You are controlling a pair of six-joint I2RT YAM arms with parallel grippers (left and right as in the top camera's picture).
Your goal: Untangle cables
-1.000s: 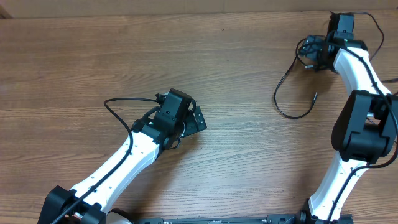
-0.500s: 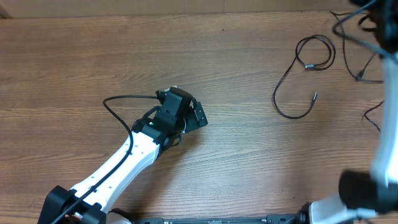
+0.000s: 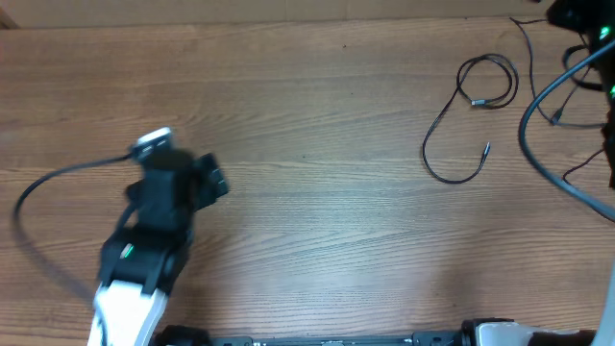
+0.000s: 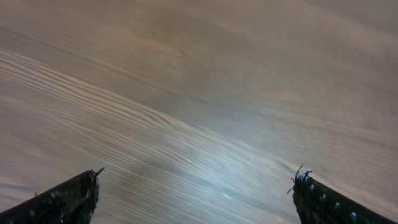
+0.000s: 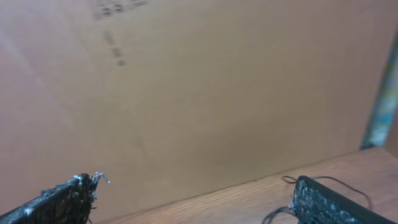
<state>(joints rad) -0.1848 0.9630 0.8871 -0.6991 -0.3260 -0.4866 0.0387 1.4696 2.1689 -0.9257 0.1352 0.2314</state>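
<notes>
A thin black cable (image 3: 444,175) lies at the table's right. It has a small loop at the top (image 3: 492,63) and a curved tail ending in a plug (image 3: 487,148). A second thin cable (image 3: 531,63) runs down the far right to a plug (image 3: 555,118). My left gripper (image 3: 209,181) is open and empty over bare wood at the left, far from the cables; its wrist view (image 4: 198,180) shows only blurred table. My right gripper (image 5: 196,185) is open and empty, facing a brown wall, with bits of thin cable (image 5: 323,180) behind its right finger.
The right arm (image 3: 588,21) is raised at the far right edge, blurred, with its thick wire (image 3: 534,144) hanging across that side. A brown cardboard wall (image 5: 205,87) stands along the table's far edge. The left arm's wire (image 3: 48,183) sweeps out to the left.
The left arm has swung from the table's middle to the left. The right arm has lifted off the cables at the far right, leaving the looped cable lying on the table.
</notes>
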